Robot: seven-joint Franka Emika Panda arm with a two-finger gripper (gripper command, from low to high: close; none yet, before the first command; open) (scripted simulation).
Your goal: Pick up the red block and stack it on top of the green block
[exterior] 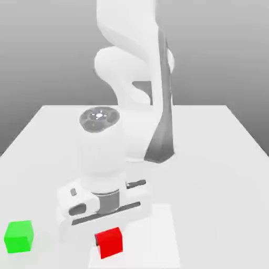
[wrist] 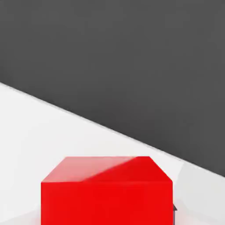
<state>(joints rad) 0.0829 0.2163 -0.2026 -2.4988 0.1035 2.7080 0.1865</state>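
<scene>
On the tabletop (exterior: 210,157): red block (exterior: 109,242) sits near the front edge, directly below the gripper (exterior: 105,231).
Green block (exterior: 19,236): well apart, toward the exterior view's left, nothing between.
Gripper opening: cannot tell.

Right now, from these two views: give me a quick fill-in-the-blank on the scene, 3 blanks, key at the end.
1. The block directly below the arm's hand in the exterior view, the red block, is colored ____.
2. The green block sits toward the exterior view's ____ of the red one.
3. Both blocks rest on the white ____, apart from each other.

Missing words: red; left; table
</scene>
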